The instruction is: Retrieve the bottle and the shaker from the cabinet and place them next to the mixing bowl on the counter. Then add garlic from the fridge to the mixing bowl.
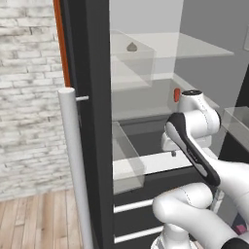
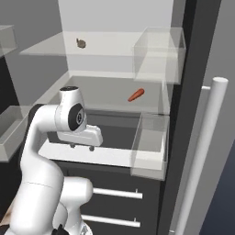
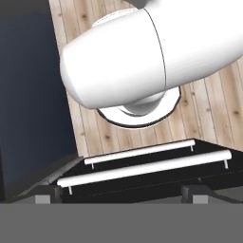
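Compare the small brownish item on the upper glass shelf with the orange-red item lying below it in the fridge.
The brownish item is small, rounded and dull grey-brown; the orange-red item is long, slim and bright. The brownish item sits on the upper glass shelf, toward the left in the right base view; the orange-red item lies slanted one level down, further right. Both sit loose inside the open fridge, untouched.

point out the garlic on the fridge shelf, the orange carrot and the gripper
garlic [image 2: 81, 43]: right base view, middle of the small brownish bulb.
carrot [image 2: 136, 95]: right base view, middle of its orange body.
gripper [image 2: 81, 147]: right base view, midway between its two fingertips, open.
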